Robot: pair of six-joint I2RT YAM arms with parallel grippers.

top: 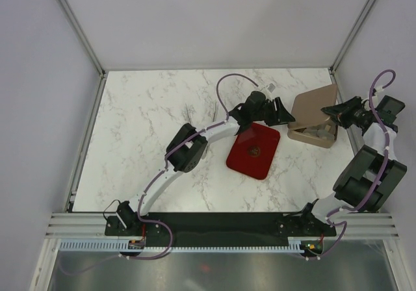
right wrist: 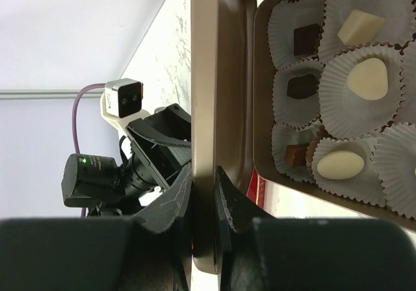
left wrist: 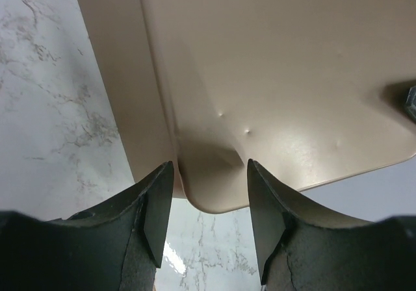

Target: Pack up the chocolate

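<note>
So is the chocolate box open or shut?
Open. The right claw holds the tan metal lid raised, and cream and brown chocolates show in white paper cups.

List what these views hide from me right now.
- Top view: the raised lid hides part of the box.
- Right wrist view: the frame edge cuts off the box's far cups.
- Top view: the round gold emblem on the red lid is too small to identify.
- Left wrist view: whether the left pincer touches the lid is unclear.
</note>
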